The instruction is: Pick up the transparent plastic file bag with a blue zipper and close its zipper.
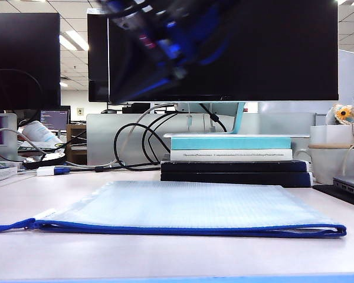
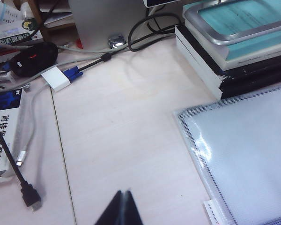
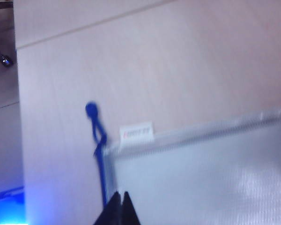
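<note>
The transparent plastic file bag (image 1: 189,203) lies flat on the table, in front of a stack of books (image 1: 233,162). Its blue zipper (image 1: 189,229) runs along the near edge, and the cord pull (image 1: 9,227) trails off the left end. In the right wrist view my right gripper (image 3: 120,194) is shut and empty. It hovers over the bag (image 3: 201,178) at the corner beside the zipper (image 3: 103,173) and the cord pull (image 3: 91,110). My left gripper (image 2: 124,192) is shut and empty above bare table, apart from the bag's (image 2: 243,150) edge. A blurred arm (image 1: 147,41) crosses the top of the exterior view.
The stacked books (image 2: 234,42) sit just behind the bag, below a large monitor (image 1: 253,47). Cables, a white adapter with a blue plug (image 2: 61,77), a black cable plug (image 2: 30,197) and a printed box (image 2: 2,136) lie left of the bag. A white cup (image 1: 336,159) stands at the right.
</note>
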Controlling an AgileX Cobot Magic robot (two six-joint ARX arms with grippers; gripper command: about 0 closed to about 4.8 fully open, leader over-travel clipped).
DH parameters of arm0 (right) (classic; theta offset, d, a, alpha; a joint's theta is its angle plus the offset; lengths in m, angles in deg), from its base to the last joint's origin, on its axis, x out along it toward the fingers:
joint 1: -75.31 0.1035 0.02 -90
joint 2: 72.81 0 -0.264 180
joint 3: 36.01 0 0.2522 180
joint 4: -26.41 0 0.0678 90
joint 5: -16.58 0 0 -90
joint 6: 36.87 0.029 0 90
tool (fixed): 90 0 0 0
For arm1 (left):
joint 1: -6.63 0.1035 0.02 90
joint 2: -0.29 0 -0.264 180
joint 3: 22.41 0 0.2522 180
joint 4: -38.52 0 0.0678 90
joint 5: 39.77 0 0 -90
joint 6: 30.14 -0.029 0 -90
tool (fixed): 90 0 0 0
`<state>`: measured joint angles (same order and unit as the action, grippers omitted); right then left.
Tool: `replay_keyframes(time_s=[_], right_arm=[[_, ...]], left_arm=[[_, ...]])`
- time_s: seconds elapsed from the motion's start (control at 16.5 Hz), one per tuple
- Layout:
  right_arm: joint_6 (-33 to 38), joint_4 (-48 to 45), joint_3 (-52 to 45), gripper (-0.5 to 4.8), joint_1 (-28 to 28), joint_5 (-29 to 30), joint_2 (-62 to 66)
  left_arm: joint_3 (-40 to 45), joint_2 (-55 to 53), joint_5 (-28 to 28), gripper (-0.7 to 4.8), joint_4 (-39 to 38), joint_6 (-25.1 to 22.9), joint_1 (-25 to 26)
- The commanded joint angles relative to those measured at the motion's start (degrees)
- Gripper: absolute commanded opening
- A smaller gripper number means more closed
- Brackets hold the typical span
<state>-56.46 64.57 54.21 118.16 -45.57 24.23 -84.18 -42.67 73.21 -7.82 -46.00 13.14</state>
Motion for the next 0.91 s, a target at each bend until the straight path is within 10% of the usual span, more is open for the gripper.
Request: replay_keyframes(time_s=[0.06,0.43,0.91], right_arm=[[-0.4,-3.1,3.3,0.50,1.4,0.8,3.8],[-3.6,2.6,11.3,1.55,4.3,6.7,13.7],[-12.0,5.5,12.4,1.58,9.1,2.0,19.5]], left_arm=[[-0.3,0.0,0.5,-0.05,0.4,-0.2,0.0],[-0.3,-0.3,0.5,-0.05,0.3,-0.2,0.0],[-0.3,-3.5,5.1,-0.05,0.5,-0.2,0.0]])
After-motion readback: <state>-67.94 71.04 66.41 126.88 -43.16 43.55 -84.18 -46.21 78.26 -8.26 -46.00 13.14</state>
